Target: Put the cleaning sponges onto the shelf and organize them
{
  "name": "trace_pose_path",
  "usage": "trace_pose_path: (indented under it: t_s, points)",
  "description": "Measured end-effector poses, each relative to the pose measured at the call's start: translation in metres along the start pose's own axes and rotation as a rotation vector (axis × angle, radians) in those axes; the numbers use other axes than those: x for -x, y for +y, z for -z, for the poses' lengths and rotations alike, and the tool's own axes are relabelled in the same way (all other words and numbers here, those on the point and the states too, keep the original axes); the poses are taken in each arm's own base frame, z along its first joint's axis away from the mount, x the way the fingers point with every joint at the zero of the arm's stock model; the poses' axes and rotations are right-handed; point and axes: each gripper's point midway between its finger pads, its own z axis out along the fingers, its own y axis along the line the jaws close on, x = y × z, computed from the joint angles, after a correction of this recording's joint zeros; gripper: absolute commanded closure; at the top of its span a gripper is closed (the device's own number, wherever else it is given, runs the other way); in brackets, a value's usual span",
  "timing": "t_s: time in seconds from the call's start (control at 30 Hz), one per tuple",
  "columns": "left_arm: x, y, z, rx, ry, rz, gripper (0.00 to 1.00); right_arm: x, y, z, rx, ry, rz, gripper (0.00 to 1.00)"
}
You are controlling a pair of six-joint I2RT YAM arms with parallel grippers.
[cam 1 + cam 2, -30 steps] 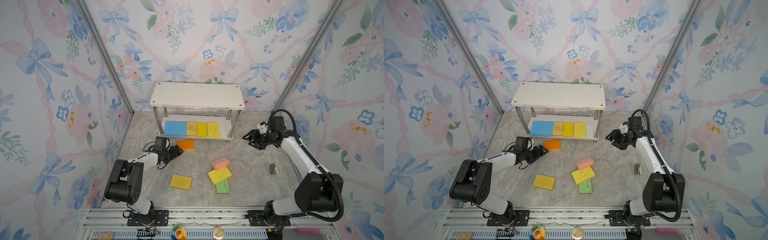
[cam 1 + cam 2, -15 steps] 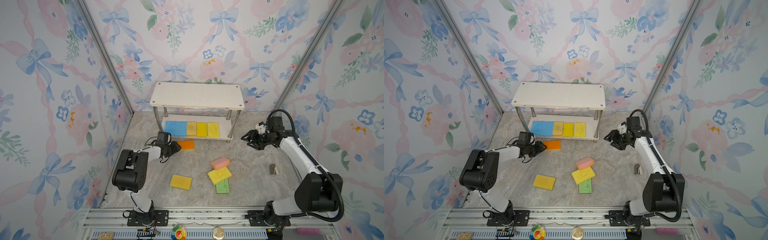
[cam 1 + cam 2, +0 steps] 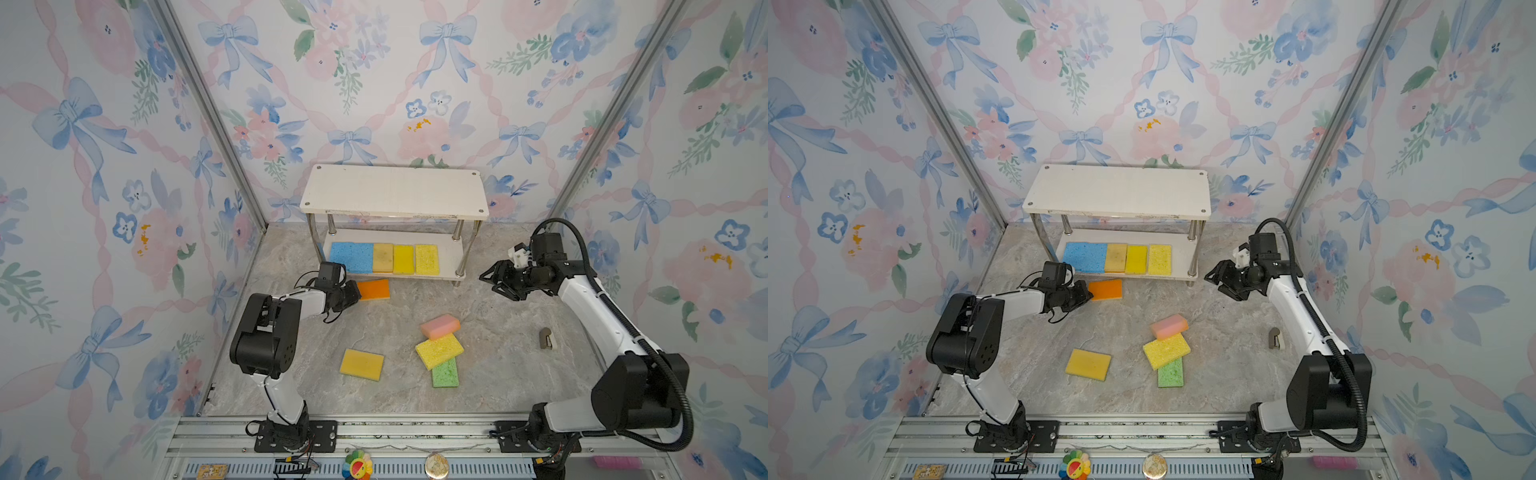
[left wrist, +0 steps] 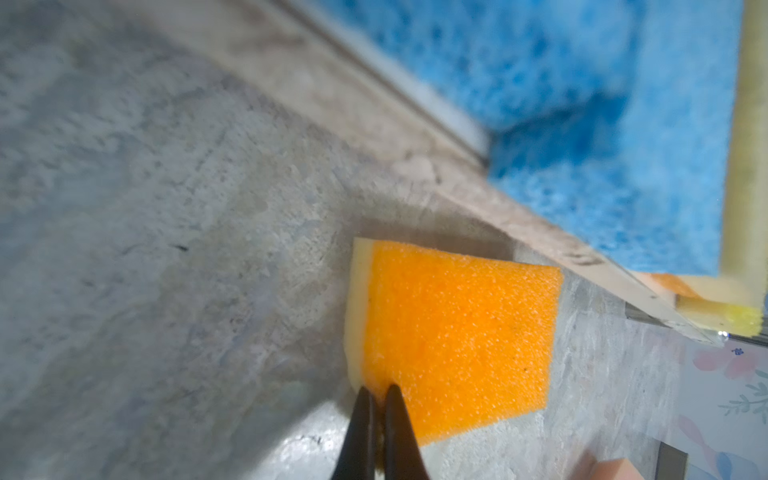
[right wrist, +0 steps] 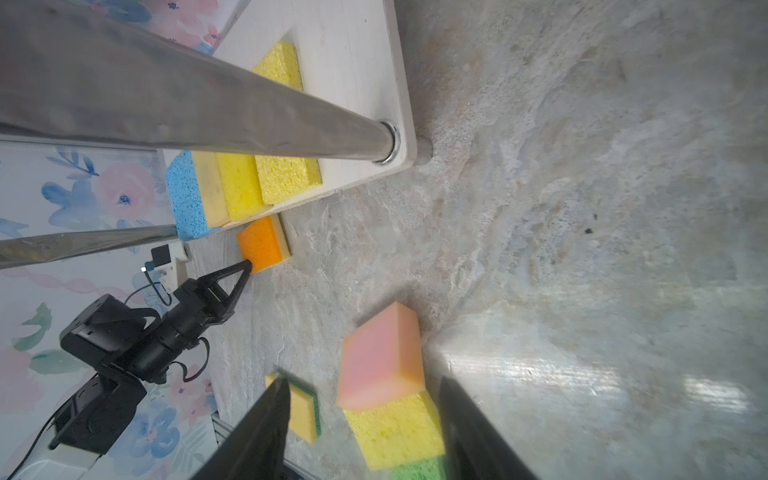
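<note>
Your left gripper has its fingers pressed together, tips against the near edge of the orange sponge, low in the centre of the left wrist view; whether a sliver of foam is nipped between them or they merely butt against it, I cannot tell. That sponge lies flat on the marble floor just in front of the shelf, below the blue sponge at the left end of the lower board in both top views.

I judge the step in hand to be getting the orange one onto the shelf. Pinched tips on an edge make a poor hold, so spread the fingers, straddle a short side squarely and take the full thickness; lift before you travel, since the lower board's front lip stands just beside it; the row of blue, tan and two yellows fills most of that board, so the top board looks the easier target.

Your right gripper hangs wide and empty at centre right, beside the shelf's right end, well apart from the pink sponge, which overlaps a yellow one above a green one at lower centre.

The top board leaves the back of the lower tier in view; the wrist body covers the left fingertips in both top views; the blue slab may be one sponge or two, I cannot tell; the small grey-brown object at right is too small to name.
</note>
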Motion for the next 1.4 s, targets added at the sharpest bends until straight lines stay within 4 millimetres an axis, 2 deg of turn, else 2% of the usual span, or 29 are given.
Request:
trace_pose_path:
  t_s: [0.17,0.3,0.43,0.57,0.7,0.8,0.9,1.03,1.2,1.4]
  points:
    - [-0.022,0.003,0.020,-0.015,0.024,-0.015,1.00,-0.008,0.001,0.017,-0.036,0.002,0.066,0.39]
    - [-0.040,-0.002,0.047,-0.051,0.038,-0.045,1.00,-0.035,0.014,0.034,-0.048,0.022,0.166,0.38]
    - [-0.051,-0.017,0.078,-0.126,0.020,-0.077,1.00,-0.079,0.052,0.040,0.011,0.077,0.337,0.38]
    - [-0.055,-0.044,0.108,-0.251,0.000,-0.132,1.00,-0.124,0.104,0.044,0.157,0.184,0.486,0.39]
    - [-0.064,-0.073,0.128,-0.379,0.023,-0.221,1.00,-0.141,0.153,0.048,0.275,0.272,0.624,0.39]
    - [-0.073,-0.093,0.138,-0.449,0.066,-0.285,1.00,-0.146,0.175,0.048,0.313,0.323,0.731,0.35]
    - [-0.077,-0.114,0.148,-0.513,0.081,-0.351,1.00,-0.152,0.180,0.042,0.323,0.372,0.803,0.35]
    - [-0.083,-0.129,0.161,-0.567,0.088,-0.401,1.00,-0.163,0.176,0.027,0.302,0.444,0.851,0.36]
    - [-0.086,-0.137,0.172,-0.607,0.089,-0.424,1.00,-0.168,0.167,0.000,0.247,0.505,0.871,0.37]
    - [-0.090,-0.139,0.177,-0.630,0.101,-0.429,1.00,-0.161,0.157,-0.006,0.176,0.486,0.893,0.40]
